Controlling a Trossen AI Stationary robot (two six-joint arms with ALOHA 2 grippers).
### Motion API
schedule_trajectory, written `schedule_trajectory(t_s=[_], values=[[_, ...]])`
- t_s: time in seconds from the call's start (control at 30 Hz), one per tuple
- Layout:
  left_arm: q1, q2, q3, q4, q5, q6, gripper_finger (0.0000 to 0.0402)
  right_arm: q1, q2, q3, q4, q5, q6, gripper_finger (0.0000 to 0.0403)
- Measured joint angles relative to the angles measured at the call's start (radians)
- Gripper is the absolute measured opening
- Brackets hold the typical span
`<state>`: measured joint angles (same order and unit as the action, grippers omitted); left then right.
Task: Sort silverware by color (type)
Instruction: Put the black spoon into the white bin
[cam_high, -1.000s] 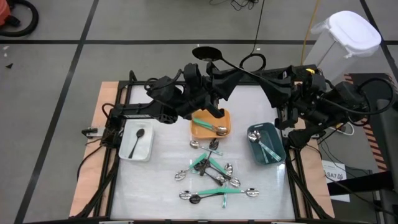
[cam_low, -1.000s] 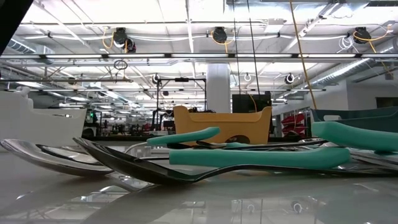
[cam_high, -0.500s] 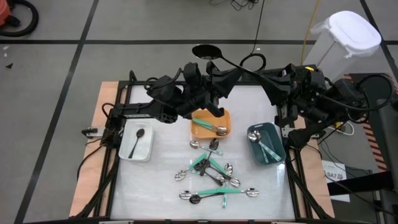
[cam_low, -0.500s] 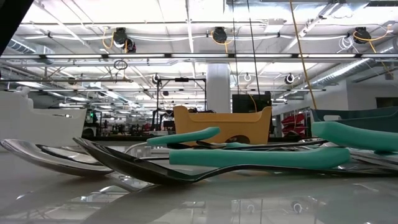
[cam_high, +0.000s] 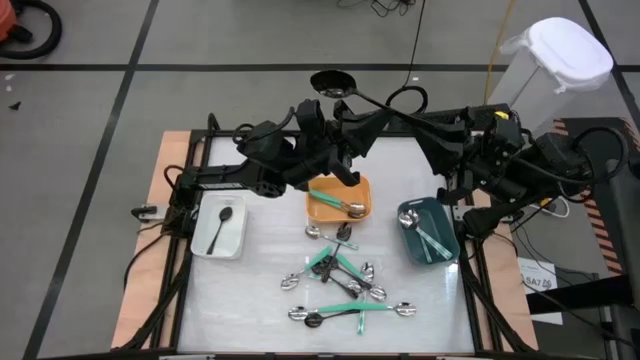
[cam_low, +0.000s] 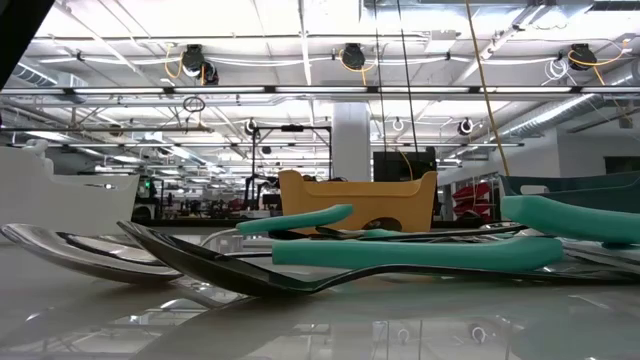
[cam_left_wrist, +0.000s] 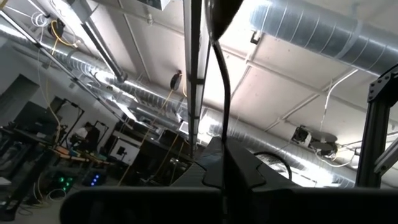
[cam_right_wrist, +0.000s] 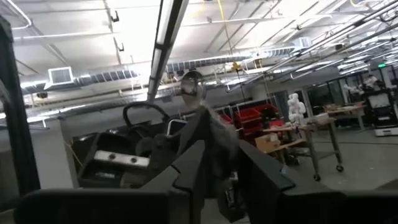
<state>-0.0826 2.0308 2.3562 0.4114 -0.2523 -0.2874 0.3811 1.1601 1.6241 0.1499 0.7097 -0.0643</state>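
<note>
1. The white surface (cam_high: 250, 290) is framed by both arms at its far side.
2. The left gripper (cam_high: 338, 92) is raised, its jaws pinching a black spoon (cam_high: 333, 84).
3. The right gripper (cam_high: 452, 192) is held near the dark teal bin (cam_high: 412, 209); its jaw state cannot be told.
4. Remaining silverware (cam_high: 345, 285) is scattered mid-surface; other pieces are seen in the orange bin (cam_high: 318, 211) and the white bin (cam_high: 237, 225).
</note>
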Motion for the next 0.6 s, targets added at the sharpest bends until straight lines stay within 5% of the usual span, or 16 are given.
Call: schedule_trajectory(t_s=[0.3, 0.6], values=[[0.031, 0.0, 0.0, -0.049, 0.0, -0.004, 0.0, 0.006, -0.003, 0.0, -0.087, 0.005, 0.088, 0.0142], [0.05, -0.091, 0.0, -0.315, 0.014, -0.006, 0.0, 0.016, -0.038, 0.0, -0.4, 0.053, 0.316, 0.0172]])
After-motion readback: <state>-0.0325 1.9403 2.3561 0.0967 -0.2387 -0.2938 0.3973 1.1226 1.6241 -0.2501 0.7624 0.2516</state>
